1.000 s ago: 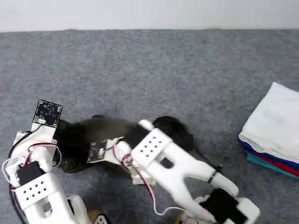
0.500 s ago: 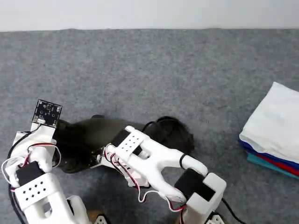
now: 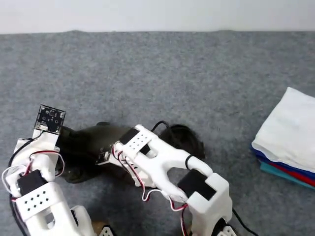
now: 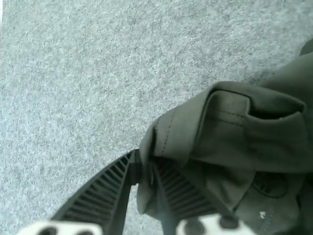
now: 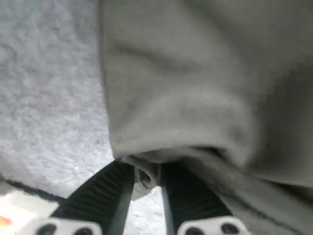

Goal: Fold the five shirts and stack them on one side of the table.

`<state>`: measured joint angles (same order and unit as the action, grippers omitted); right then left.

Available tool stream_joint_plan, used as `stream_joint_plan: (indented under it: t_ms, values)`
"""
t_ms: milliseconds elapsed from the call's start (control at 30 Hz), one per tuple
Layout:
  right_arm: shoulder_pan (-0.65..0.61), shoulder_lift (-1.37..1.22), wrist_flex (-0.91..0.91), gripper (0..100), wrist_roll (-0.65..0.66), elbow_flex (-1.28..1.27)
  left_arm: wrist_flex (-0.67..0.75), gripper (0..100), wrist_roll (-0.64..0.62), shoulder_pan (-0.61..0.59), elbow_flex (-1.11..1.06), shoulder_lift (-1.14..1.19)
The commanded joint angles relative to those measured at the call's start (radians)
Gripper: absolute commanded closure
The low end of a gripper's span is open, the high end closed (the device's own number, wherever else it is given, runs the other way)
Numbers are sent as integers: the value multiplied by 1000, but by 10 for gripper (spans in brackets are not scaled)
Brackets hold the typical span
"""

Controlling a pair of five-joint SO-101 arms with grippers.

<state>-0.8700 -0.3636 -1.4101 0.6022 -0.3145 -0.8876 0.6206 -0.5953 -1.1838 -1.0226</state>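
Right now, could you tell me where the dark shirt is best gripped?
Probably grip the shirt at its rolled hem, low, from over the table: the hem bulges there as a thick lip, which the right gripper pinches.

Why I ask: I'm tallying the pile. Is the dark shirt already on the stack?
No, the dark shirt lies crumpled on its own, well apart from the white-topped stack.

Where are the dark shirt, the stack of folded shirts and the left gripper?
dark shirt [image 3: 91, 140], high view, bunched cloth between the arms.
stack of folded shirts [image 3: 290, 128], high view, white top shirt.
left gripper [image 4: 143, 161], left wrist view, between its fingertips.
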Motion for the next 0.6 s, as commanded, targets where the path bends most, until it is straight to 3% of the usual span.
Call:
stream_joint_plan:
  t_ms: [0, 133, 300, 567]
  values:
    - [-7, -76, -67, 988, -18, 21, 15, 987, 11, -8, 10, -15]
    - [10, 1, -148, 989, -28, 100, 11, 987, 5, -8, 44, -15]
    - [87, 163, -280, 989, -28, 215, -57, 987, -150, 0, 202, -15]
    - [282, 452, -383, 989, -26, 462, -114, 987, -272, 126, 486, -15]
